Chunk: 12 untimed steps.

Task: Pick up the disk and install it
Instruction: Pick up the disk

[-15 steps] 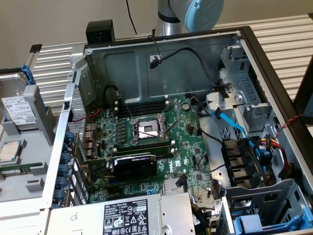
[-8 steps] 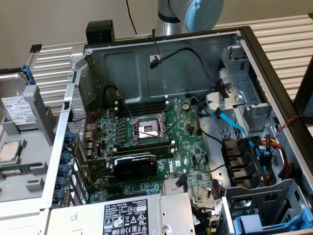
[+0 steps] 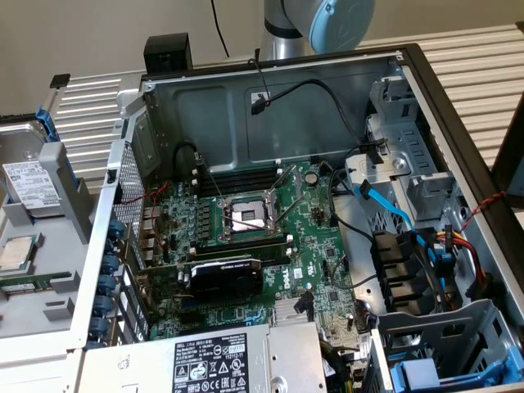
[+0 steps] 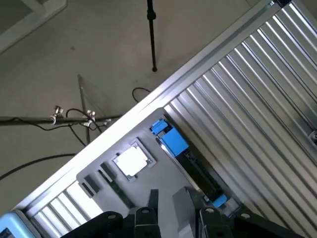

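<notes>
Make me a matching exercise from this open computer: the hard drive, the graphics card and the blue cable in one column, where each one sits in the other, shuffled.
Things:
1. flat silver-grey metal hard drive with a white label and blue plastic frame
2. black rectangular graphics card
3. flat blue cable

Places:
a. on the green motherboard inside the metal case
b. beside the metal drive bays, exterior view's right
c. on the grey plastic tray outside the case, exterior view's left

Pairs: 1-c, 2-a, 3-b

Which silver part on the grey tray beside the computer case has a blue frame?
The flat rectangular silver-grey hard drive with a white label; blue plastic runs along its edge. The small square silver chip nearer the camera has none.
</notes>
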{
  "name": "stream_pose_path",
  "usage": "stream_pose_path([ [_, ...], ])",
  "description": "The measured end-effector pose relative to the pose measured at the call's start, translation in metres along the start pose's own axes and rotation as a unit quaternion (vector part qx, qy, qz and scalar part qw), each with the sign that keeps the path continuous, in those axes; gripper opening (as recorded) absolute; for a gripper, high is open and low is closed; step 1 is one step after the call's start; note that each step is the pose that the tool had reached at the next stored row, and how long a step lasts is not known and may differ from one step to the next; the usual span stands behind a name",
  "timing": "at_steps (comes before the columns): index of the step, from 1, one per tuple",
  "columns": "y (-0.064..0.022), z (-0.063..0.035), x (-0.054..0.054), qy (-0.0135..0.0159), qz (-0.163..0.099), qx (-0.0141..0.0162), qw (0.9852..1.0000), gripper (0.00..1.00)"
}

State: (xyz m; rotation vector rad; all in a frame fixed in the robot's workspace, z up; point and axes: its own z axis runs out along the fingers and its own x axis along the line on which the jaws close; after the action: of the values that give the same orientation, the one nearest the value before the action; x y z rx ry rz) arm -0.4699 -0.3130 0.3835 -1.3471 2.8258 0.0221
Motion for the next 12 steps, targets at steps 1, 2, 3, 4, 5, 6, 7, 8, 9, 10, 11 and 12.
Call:
stream_pose_path([
  [1, 0.0, 0.0, 0.0, 0.0001, -0.009, -0.0001, 1.0, 0.36],
  [2, 0.0, 0.0, 0.0, 0.0001, -0.017, -0.0003, 0.9999, 0.36],
  [3, 0.0, 0.0, 0.0, 0.0002, -0.027, -0.0004, 0.9996, 0.36],
  [4, 0.0, 0.0, 0.0, 0.0003, -0.036, -0.0006, 0.9994, 0.36],
  [5, 0.0, 0.0, 0.0, 0.0004, -0.045, -0.0007, 0.999, 0.36],
  [6, 0.0, 0.0, 0.0, 0.0004, -0.054, -0.0009, 0.9986, 0.36],
  [7, 0.0, 0.0, 0.0, 0.0005, -0.063, -0.001, 0.998, 0.36],
  [8, 0.0, 0.0, 0.0, 0.0006, -0.072, -0.0012, 0.9974, 0.36],
  [9, 0.0, -0.0001, 0.0, 0.0007, -0.081, -0.0013, 0.9967, 0.36],
  [10, 0.0, 0.0, 0.0, 0.0007, -0.09, -0.0015, 0.9959, 0.36],
  [11, 0.0, 0.0, 0.0, 0.0008, -0.1, -0.0016, 0.995, 0.36],
  [12, 0.0, 0.0, 0.0, 0.0008, -0.109, -0.0018, 0.9941, 0.36],
])
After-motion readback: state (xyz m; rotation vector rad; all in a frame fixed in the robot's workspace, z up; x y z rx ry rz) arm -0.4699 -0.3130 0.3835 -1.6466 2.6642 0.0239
